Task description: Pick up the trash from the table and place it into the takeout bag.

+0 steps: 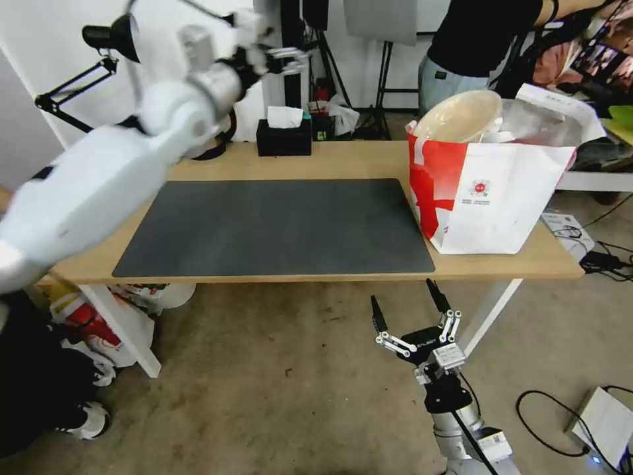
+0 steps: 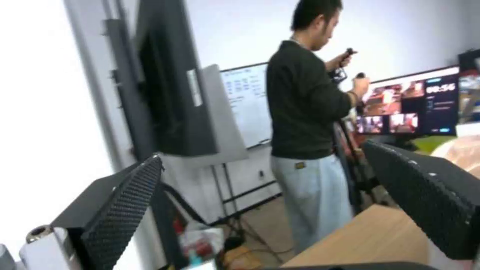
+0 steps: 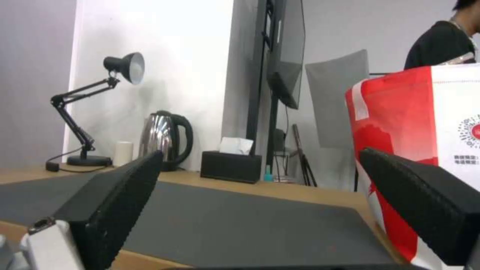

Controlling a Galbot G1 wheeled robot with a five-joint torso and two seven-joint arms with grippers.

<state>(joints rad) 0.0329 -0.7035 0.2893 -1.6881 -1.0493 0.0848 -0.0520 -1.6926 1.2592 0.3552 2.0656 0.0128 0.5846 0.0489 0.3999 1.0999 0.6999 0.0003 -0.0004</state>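
Left hand (image 1: 290,59) raised open, tissue box (image 1: 283,137) beneath

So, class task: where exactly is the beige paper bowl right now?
In the head view, the beige paper bowl sits tilted in the open top of the takeout bag, which stands on the table's right end, beside the dark mat.

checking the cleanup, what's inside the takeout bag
A beige shallow paper bowl sticks out of the top of the takeout bag, tilted, beside the silver lining. Anything deeper is hidden by the bag's walls.
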